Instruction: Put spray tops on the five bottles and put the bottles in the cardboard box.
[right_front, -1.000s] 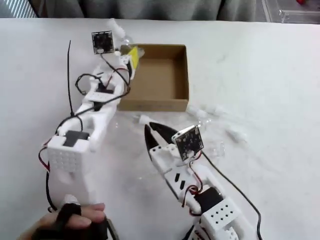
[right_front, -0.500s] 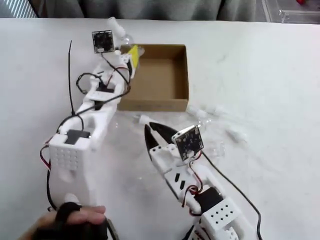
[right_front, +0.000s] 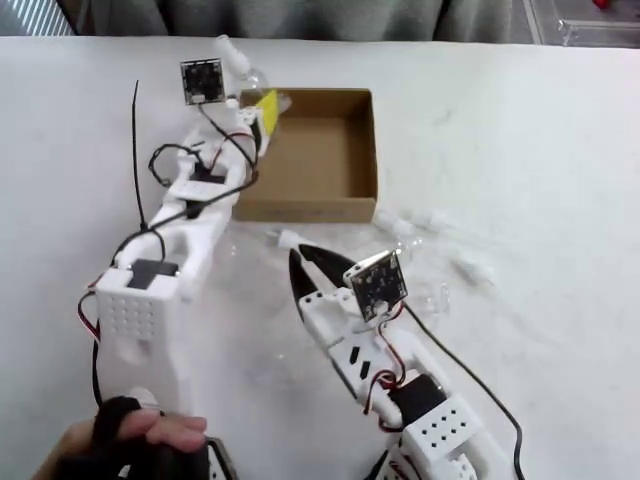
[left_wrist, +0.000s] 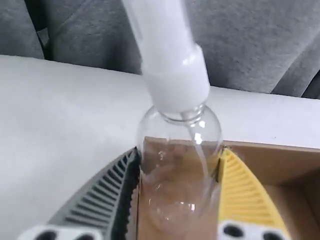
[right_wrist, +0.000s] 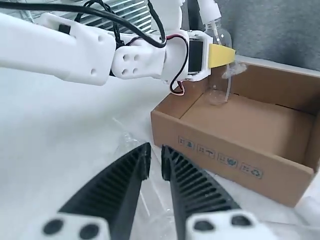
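1. Already capped, one clear bottle (left_wrist: 180, 130) wears its white spray top (left_wrist: 170, 60) and is held over the far left corner of the cardboard box (right_front: 310, 210).
2. The left gripper (left_wrist: 178, 155) grips this bottle by the body, with the grey jaw on one side and the yellow jaw on the other.
3. The step in hand seems to be placing this bottle in the box. The next move calls for lowering it until it rests on the box floor, and then for opening the jaws.
4. The right gripper (right_wrist: 155, 160) hangs low over the table in front of the box. Its black jaws are almost closed, with nothing between them.
5. More clear bottles and loose tops (right_front: 430, 240) lie on the table near the front right corner of the box.
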